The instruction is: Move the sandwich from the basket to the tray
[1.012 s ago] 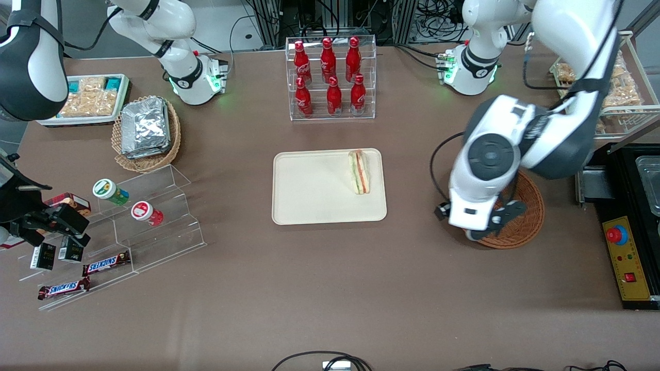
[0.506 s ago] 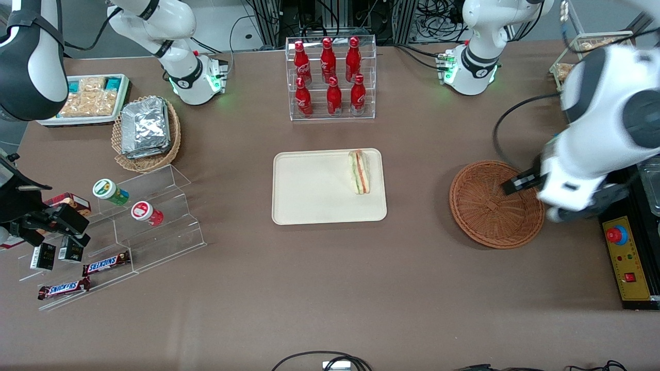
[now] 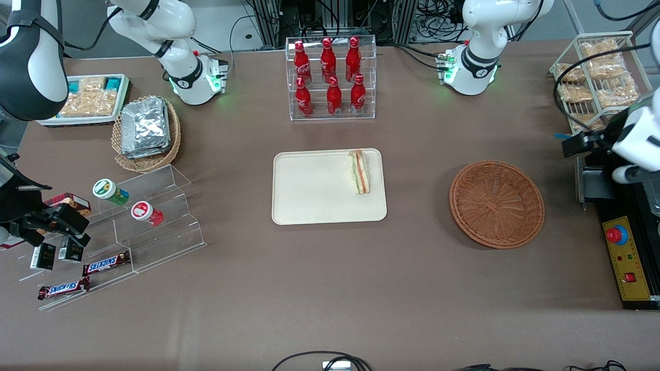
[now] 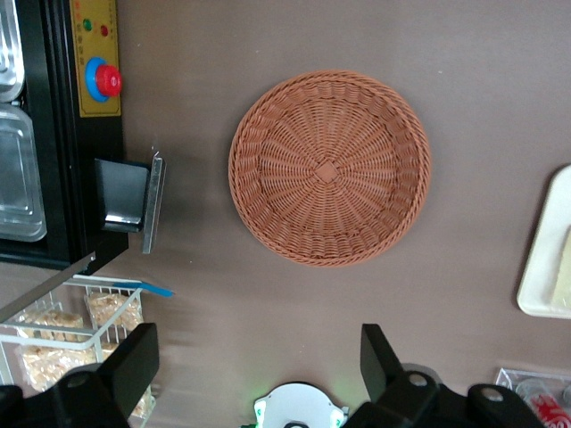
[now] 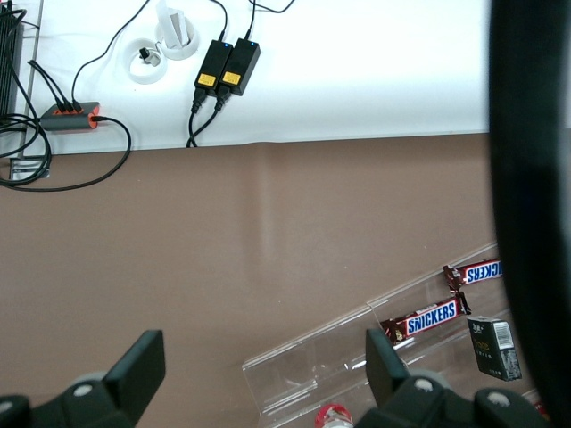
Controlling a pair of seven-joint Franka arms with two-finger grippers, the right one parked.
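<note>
Looking at my feed, the sandwich lies flat on the cream tray, the wicker basket is bare, and my gripper hangs spread wide and holding nothing, high near the snack rack, so I'd call it done.

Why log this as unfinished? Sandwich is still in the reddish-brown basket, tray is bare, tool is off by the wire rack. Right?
Not quite. The basket holds nothing; the sandwich already lies on the tray, near the edge facing the basket, as the front view shows. The rest stands: the tool is open and off beside the wire rack.
</note>
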